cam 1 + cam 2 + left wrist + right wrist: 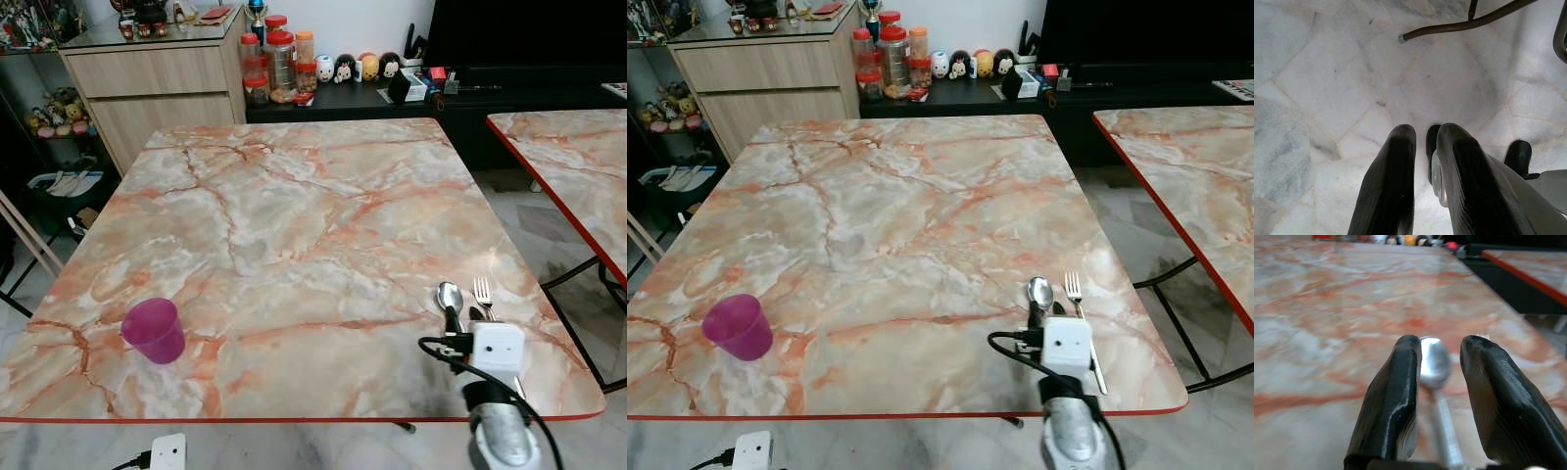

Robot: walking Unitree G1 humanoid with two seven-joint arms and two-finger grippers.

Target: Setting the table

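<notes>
Right gripper (1437, 367) over my table (294, 215) edge, fingers apart astride spoon (1434, 363); fork (482, 292) at 3 o'clock; cup (154, 330) at 9.

Jars (281, 65), figurines (358, 67) on dark sideboard (509, 86) behind.

No readable text, labels, brands or numbers, jars and boxes too small to read

On the table (294, 225), my cup (154, 330) stands near-left; spoon (450, 298) lies near-right, fork (482, 293) just right of it, my right gripper (1440, 362) astride the spoon.
</notes>
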